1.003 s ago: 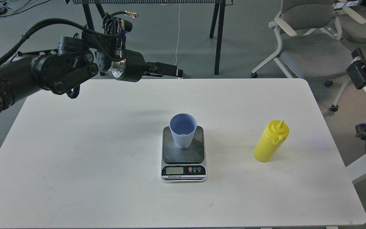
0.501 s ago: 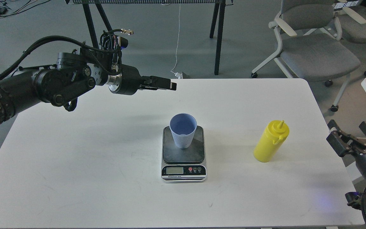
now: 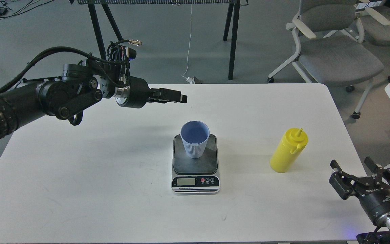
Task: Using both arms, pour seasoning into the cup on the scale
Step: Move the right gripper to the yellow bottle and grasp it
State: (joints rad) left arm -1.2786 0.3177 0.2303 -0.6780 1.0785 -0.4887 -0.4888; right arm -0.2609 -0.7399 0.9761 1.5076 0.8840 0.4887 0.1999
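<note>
Seasoning [image 3: 287, 151] upright right of scale [image 3: 195, 164], both pincers clear.

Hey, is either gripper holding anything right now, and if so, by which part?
Nothing is held. The right gripper is open and empty, short of the seasoning. The left gripper hangs apart from the cup, nothing in it.
</note>
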